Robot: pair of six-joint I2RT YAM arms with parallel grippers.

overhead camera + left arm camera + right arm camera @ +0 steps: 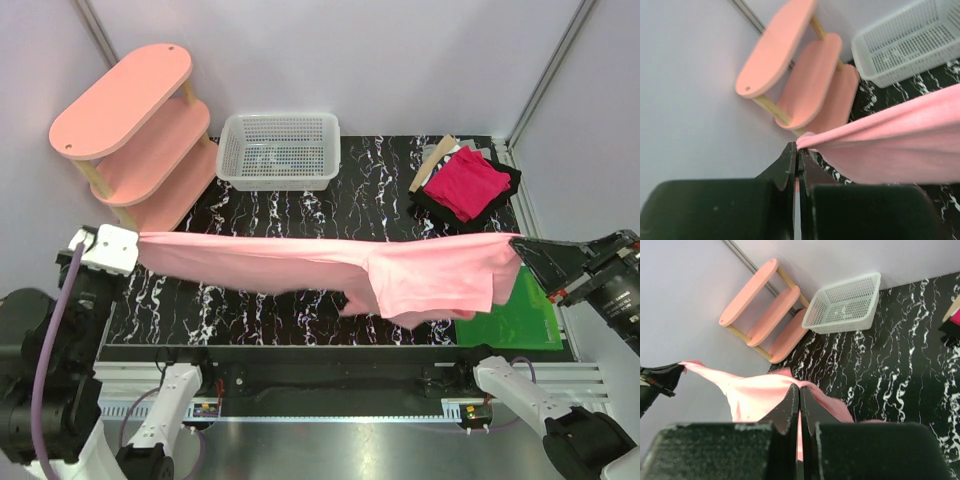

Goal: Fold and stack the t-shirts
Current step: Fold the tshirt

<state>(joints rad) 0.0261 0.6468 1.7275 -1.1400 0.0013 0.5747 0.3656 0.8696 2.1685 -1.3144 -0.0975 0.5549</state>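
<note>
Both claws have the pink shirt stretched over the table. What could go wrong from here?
1. The left claw and right claw each pinch only a thin edge of the salmon-pink shirt; pulling further apart could slip it free.
2. The cloth sags and bunches toward the right, above the green mat, so laying it down may leave creases.
3. The left claw sits near the pink shelf unit; a swing backward might knock it.

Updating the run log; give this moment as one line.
left gripper: shut on light salmon-pink cloth t-shirt | right gripper: shut on same | magenta-red cloth t-shirt: lying far right
</note>
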